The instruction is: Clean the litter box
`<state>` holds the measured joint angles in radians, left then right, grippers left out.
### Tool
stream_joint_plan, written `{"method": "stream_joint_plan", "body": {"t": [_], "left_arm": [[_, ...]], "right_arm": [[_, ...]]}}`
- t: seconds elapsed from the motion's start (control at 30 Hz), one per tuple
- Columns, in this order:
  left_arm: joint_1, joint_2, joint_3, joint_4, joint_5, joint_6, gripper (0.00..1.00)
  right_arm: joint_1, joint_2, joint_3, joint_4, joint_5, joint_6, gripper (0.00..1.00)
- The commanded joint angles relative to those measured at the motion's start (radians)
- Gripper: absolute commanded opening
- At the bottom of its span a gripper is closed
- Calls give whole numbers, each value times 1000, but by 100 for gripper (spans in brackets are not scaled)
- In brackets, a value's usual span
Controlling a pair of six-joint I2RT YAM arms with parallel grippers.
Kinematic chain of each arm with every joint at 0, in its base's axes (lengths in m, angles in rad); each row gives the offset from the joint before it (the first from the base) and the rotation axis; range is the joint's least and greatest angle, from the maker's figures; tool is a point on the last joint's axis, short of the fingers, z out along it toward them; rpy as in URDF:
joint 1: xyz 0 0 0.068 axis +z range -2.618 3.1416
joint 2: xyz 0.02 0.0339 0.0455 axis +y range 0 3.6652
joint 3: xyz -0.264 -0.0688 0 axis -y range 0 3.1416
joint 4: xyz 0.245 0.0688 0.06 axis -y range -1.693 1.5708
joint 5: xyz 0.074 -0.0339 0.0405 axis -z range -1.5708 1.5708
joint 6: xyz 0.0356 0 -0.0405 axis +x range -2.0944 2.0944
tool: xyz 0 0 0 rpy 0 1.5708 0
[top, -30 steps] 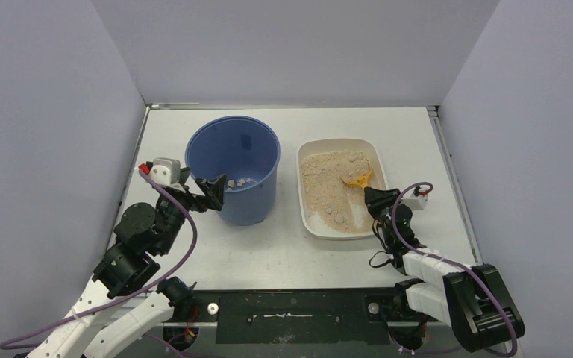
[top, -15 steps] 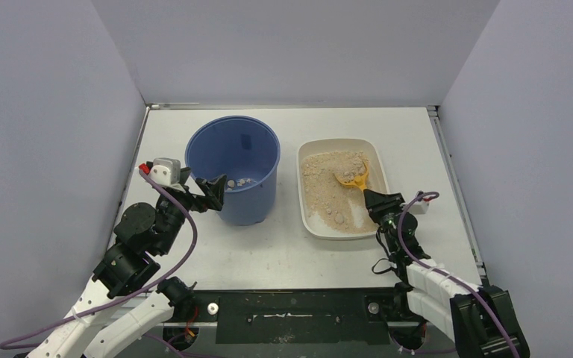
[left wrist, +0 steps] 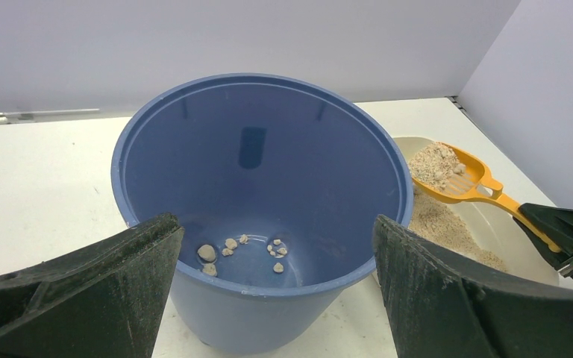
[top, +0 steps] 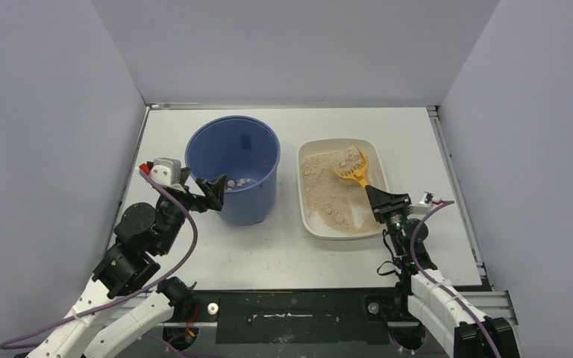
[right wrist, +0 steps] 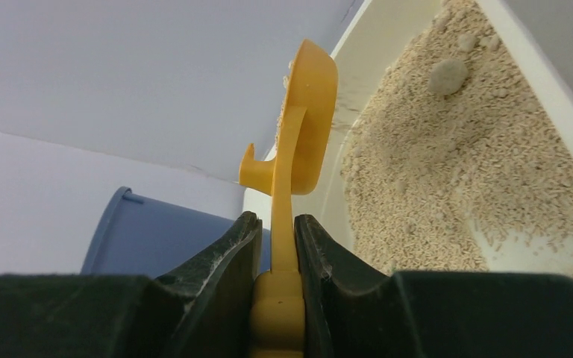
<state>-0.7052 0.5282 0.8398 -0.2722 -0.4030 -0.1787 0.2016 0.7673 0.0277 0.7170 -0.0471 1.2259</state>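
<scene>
The cream litter box (top: 380, 159) holds tan granules (top: 328, 186) and sits right of the blue bucket (top: 233, 168). My right gripper (top: 380, 197) is shut on the handle of the orange scoop (top: 353, 171), which is raised over the box's far right part with litter in its bowl (left wrist: 436, 160). In the right wrist view the scoop (right wrist: 302, 119) stands edge-on above the granules (right wrist: 448, 186). My left gripper (top: 213, 191) is open, its fingers (left wrist: 82, 291) either side of the bucket's near wall (left wrist: 257, 313). Small clumps (left wrist: 227, 246) lie on the bucket floor.
Purple-grey walls enclose the white table (top: 283, 253) on three sides. A bare patch of tray floor (top: 359, 216) shows at the box's near right. A round clump (right wrist: 448, 74) lies on the litter near the far right wall.
My right arm has lifted and pushed the scoop toward the far right of the box, bringing it out of the litter with a load. The left arm has not moved.
</scene>
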Motion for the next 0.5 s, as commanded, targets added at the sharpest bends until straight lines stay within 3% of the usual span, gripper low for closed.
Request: {"method": "stream_joint_plan", "body": {"t": [0.0,0.13,0.27,0.37,0.47], "left_arm": [[-2,4,1,54,10,8,97],[-1,1,0,54,13,8,97],[-2,4,0,56,14,8,97],[-1,6,0,55,20,9,97],[-2,8,-1,54,14,8,97]], "right_arm": [[-17,-10,9,146,-135,92,0],[-69,-70,-18,102,-113,159,0],[-80,-73,6,123,-204,162,0],[-102,-134,-20,71,-151,206,0],[-93,-105,9,117,-250,189,0]]}}
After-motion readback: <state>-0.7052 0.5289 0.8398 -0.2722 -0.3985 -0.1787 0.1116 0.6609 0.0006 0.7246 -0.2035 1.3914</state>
